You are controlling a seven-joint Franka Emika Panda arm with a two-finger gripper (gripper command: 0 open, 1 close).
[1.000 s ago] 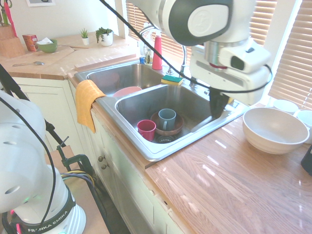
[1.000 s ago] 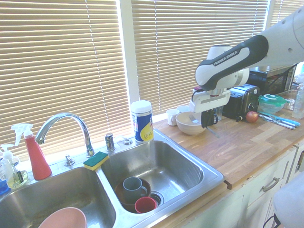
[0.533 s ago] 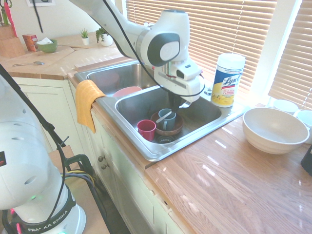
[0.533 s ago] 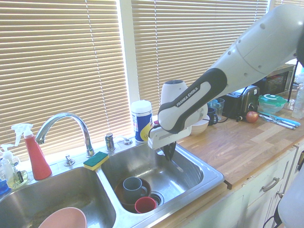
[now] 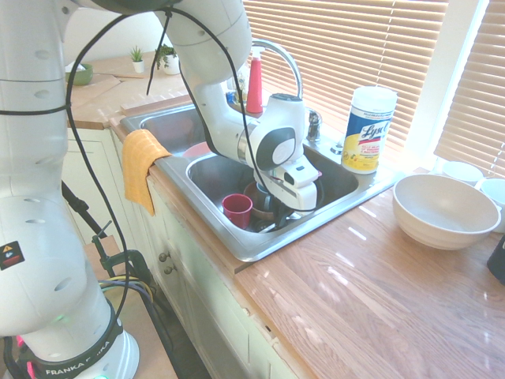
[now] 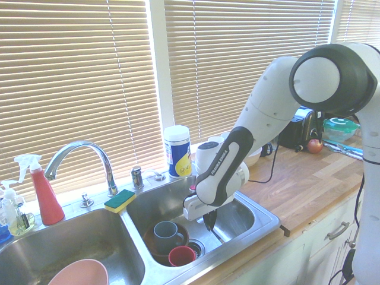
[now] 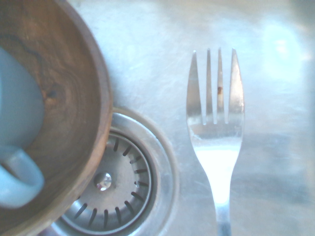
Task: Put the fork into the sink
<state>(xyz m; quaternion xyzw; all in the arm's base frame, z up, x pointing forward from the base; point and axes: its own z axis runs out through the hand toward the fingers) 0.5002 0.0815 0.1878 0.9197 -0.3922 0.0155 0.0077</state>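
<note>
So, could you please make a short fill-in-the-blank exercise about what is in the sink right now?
1. The blue-grey mug stands inside a brown ____.
2. The gripper, lowered into the sink, is shut on the ____.
3. On the sink divider lies a yellow and green ____.
4. The cup in front of the brown bowl is ____ in colour.

Missing words: bowl; fork; sponge; red

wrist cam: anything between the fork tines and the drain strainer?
Nothing. In the wrist view only bare steel sink floor separates the fork from the drain strainer; the brown bowl sits on the strainer's far side.
</note>
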